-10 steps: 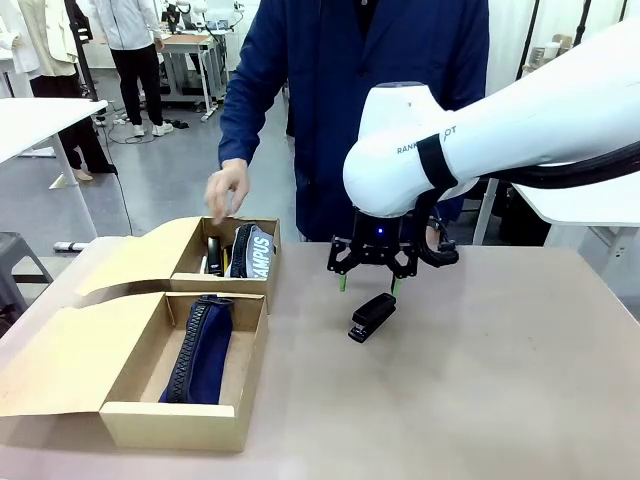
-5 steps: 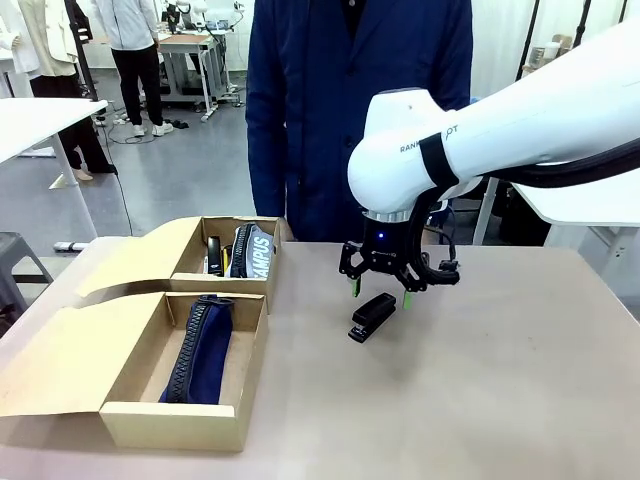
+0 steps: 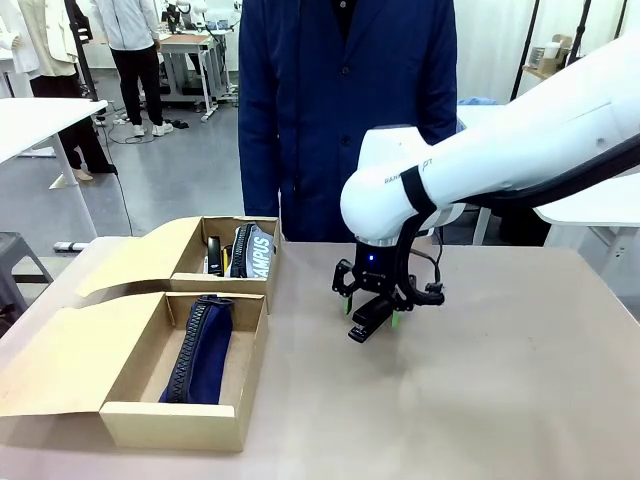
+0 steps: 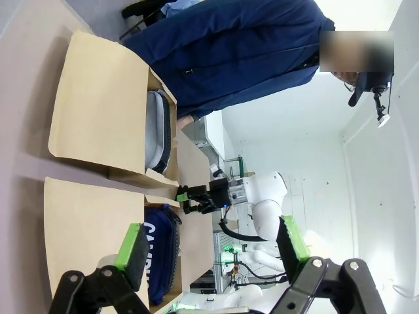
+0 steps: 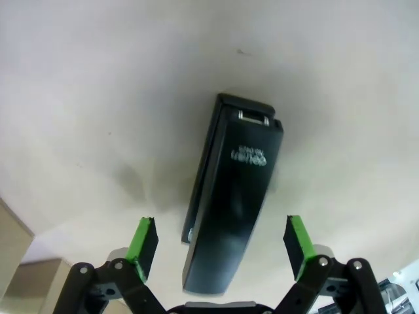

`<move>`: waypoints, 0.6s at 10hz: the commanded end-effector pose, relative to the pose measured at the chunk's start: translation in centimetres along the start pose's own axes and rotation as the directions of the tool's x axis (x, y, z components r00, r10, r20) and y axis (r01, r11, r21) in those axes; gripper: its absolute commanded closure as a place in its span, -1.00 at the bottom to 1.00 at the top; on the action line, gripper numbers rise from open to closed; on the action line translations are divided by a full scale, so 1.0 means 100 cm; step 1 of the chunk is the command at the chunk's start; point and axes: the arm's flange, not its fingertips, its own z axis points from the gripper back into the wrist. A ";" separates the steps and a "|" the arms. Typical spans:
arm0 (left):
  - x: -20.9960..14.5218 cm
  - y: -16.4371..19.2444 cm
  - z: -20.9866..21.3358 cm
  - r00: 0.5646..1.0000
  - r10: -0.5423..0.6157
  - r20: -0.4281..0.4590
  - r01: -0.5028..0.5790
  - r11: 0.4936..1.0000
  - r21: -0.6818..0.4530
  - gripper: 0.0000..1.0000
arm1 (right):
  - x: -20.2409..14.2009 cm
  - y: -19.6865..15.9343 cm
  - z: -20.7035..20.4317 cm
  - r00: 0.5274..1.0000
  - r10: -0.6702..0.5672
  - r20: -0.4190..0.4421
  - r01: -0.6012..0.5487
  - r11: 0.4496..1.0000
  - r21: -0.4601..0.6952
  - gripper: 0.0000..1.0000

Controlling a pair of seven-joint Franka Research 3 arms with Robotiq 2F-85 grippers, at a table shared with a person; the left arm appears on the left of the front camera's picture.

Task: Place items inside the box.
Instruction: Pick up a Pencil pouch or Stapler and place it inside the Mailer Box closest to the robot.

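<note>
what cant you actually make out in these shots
Right wrist view: the print on top of the stapler is too blurred to read.
Front view: the dark things beside the CAMPUS pouch in the far box are too small to name, and its wall half hides them.
Front view: the lower end of the navy pencil case is hidden behind the front wall of the near box.

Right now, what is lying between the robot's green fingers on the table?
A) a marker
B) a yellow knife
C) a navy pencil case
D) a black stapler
D: in the right wrist view, the open right gripper straddles a black stapler lying on the table.
</note>
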 end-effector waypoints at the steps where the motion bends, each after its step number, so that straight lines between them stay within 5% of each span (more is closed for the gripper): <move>1: -0.003 0.000 0.002 1.000 -0.016 -0.005 0.016 1.000 -0.008 -1.00 | 0.002 0.006 0.002 1.000 -0.002 -0.001 0.002 1.000 0.014 -1.00; 3: -0.003 0.000 0.002 1.000 -0.016 -0.005 0.016 1.000 -0.008 -1.00 | 0.001 -0.002 0.003 1.000 0.018 0.012 -0.017 1.000 -0.018 -1.00; 4: -0.003 0.000 0.002 1.000 -0.016 -0.005 0.016 1.000 -0.008 -1.00 | 0.000 -0.003 0.002 0.999 0.042 -0.001 -0.042 0.999 -0.030 0.20; 5: -0.003 0.000 0.002 1.000 -0.016 -0.005 0.016 1.000 -0.008 -1.00 | 0.000 -0.003 0.001 0.999 0.044 -0.012 -0.045 0.999 -0.027 0.20; 6: -0.003 0.000 0.002 1.000 -0.016 -0.005 0.016 1.000 -0.008 -1.00 | -0.001 -0.004 0.002 0.999 0.041 -0.007 -0.041 0.999 -0.024 1.00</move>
